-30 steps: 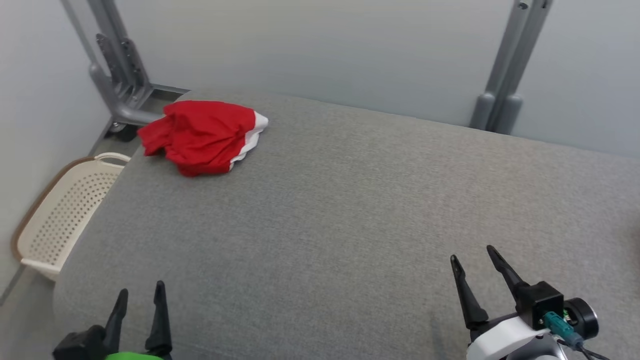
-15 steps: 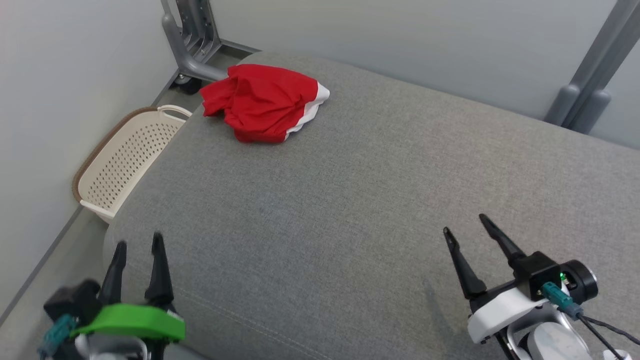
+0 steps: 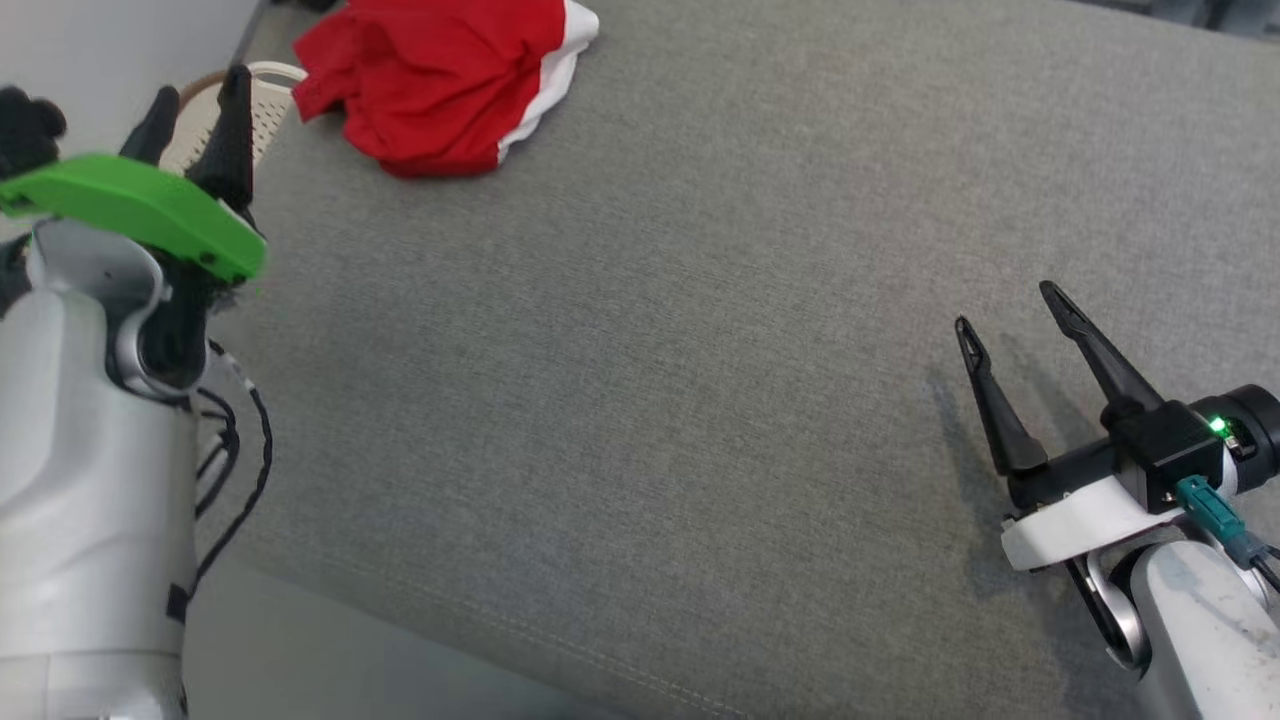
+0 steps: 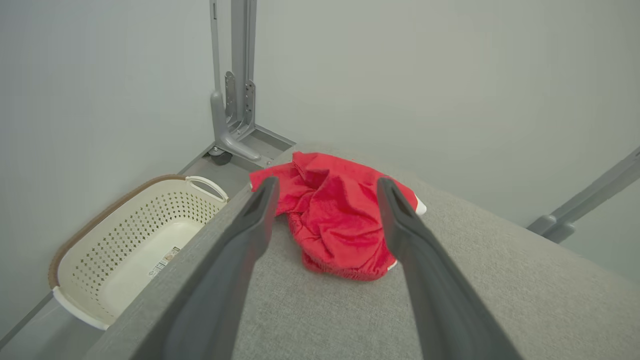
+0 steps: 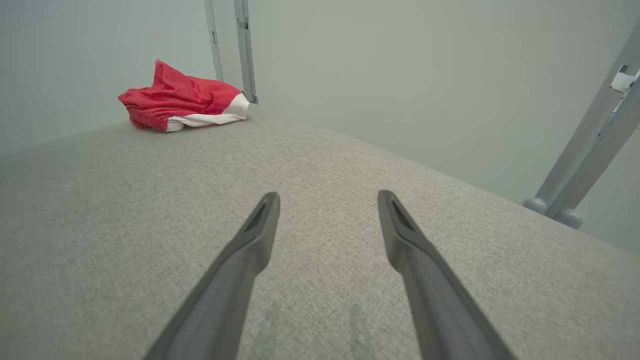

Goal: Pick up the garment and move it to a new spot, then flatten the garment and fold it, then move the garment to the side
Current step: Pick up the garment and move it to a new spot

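Observation:
A crumpled red garment with a white band lies near the far left corner of the grey padded table. In the left wrist view the red garment sits ahead, framed between the two fingers, not touched. My left gripper is open, raised at the table's left edge, short of the garment. My right gripper is open over bare table at the right, far from the garment. Neither holds anything.
A cream perforated basket stands on the floor beside the table's left edge, partly behind my left gripper in the head view. Grey metal frame legs rise at the wall behind the garment; another leg at the right.
The head camera has tilted and shifted, so the whole scene slid. My left arm has risen and reached forward toward the garment; the right gripper has also advanced. The garment has not changed.

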Motion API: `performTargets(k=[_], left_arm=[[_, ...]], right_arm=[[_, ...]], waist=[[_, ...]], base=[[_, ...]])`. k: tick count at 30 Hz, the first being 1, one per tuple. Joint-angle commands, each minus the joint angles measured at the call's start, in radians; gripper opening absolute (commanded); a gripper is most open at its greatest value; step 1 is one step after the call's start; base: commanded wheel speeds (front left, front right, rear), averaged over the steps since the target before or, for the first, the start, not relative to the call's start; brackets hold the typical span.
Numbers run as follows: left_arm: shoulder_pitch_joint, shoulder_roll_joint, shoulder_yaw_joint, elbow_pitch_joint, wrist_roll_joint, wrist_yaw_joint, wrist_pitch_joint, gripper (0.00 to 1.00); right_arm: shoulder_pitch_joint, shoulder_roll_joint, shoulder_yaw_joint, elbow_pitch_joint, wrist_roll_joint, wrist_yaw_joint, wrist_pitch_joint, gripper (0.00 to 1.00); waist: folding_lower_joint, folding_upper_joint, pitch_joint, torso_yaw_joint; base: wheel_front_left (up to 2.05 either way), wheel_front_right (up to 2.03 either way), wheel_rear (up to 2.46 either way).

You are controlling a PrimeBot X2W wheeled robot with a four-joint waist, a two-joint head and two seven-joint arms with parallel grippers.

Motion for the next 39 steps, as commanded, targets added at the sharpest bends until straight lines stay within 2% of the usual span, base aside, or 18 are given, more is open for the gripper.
performTargets(k=[1, 5, 9, 13, 19, 20, 21, 22, 24, 30, 36, 39], left_arm=[[-0.046, 0.006, 0.001, 0.024, -0.023, -0.003, 0.024, 1.00], [-0.168, 0.045, 0.017, 0.154, -0.082, -0.003, 0.090, 1.00], [-0.221, 0.081, 0.032, 0.264, -0.132, -0.003, 0.114, 1.00], [-0.234, 0.123, 0.030, 0.386, -0.118, 0.004, 0.119, 1.00], [-0.237, 0.112, 0.040, 0.524, -0.131, 0.018, 0.095, 1.00], [-0.232, 0.101, 0.036, 0.540, -0.128, 0.017, 0.082, 0.53], [-0.227, 0.092, 0.028, 0.553, -0.121, 0.015, 0.072, 0.21], [-0.227, 0.083, 0.024, 0.564, -0.120, 0.012, 0.064, 0.00], [-0.227, 0.059, 0.018, 0.581, -0.130, 0.003, 0.066, 0.00], [-0.227, 0.056, 0.011, 0.545, -0.170, -0.006, 0.058, 0.00], [-0.165, 0.079, -0.051, 0.311, -0.257, -0.003, 0.058, 0.00], [-0.099, 0.068, -0.101, 0.177, -0.305, -0.003, 0.067, 0.00]], right_arm=[[-0.020, -0.010, -0.005, -0.009, -0.007, -0.001, -0.003, 1.00], [-0.018, -0.017, -0.003, -0.031, -0.008, -0.001, -0.003, 1.00], [-0.029, -0.004, 0.014, -0.048, -0.003, -0.001, -0.003, 1.00], [-0.017, 0.007, 0.027, -0.070, 0.000, -0.001, 0.000, 1.00], [0.019, 0.003, 0.013, -0.093, 0.007, -0.002, 0.000, 1.00], [0.023, 0.003, 0.011, -0.093, 0.009, -0.001, 0.000, 1.00], [0.029, 0.003, 0.008, -0.093, 0.010, -0.001, 0.000, 1.00], [0.036, 0.004, 0.004, -0.091, 0.010, -0.001, 0.000, 1.00], [0.041, 0.007, 0.006, -0.088, 0.010, -0.001, 0.000, 1.00], [0.041, 0.019, 0.011, -0.079, 0.014, -0.001, -0.001, 1.00], [0.057, 0.041, 0.005, -0.056, 0.021, -0.001, -0.002, 1.00], [0.072, 0.055, -0.001, -0.041, 0.027, -0.001, -0.002, 1.00]], waist=[[-0.0002, 0.0000, 0.227, -0.151], [-0.0002, 0.0000, 0.284, -0.210], [-0.0002, 0.0000, 0.298, -0.291], [-0.0002, 0.0000, 0.297, -0.354], [-0.0002, 0.0000, 0.279, -0.398], [-0.0002, 0.0000, 0.275, -0.399], [-0.0002, 0.0000, 0.270, -0.398], [-0.0002, 0.0000, 0.265, -0.395], [-0.0002, 0.0000, 0.253, -0.386], [-0.0002, 0.0000, 0.196, -0.358], [-0.0002, 0.0000, 0.097, -0.317], [-0.0002, 0.0000, 0.044, -0.302]], base=[[0.00, 0.00, 0.00], [0.00, 0.00, 0.00], [0.00, 0.00, 0.00], [0.00, 0.00, 0.00], [0.00, 0.00, 0.00], [0.00, 0.00, 0.00], [0.00, 0.00, 0.00], [0.00, 0.00, 0.00], [0.00, 0.00, 0.00], [0.00, 0.00, 0.00], [0.00, 0.00, 0.00], [0.00, 0.00, 0.00]])
